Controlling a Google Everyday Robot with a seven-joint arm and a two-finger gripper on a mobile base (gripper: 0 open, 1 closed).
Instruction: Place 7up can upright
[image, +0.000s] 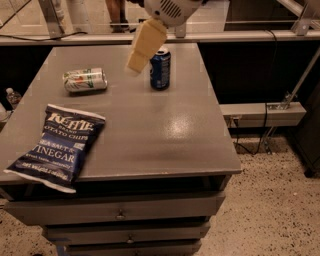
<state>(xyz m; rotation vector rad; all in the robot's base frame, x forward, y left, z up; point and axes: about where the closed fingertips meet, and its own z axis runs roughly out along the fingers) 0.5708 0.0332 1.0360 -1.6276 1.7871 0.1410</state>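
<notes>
Robot lab: jaws hang above grey drawer cabinet, speckled floor

I see the 7up can, silvery-white with green lettering and a red accent, lying on its side at the counter's far left. My end effector hovers to its right, apart.
</notes>
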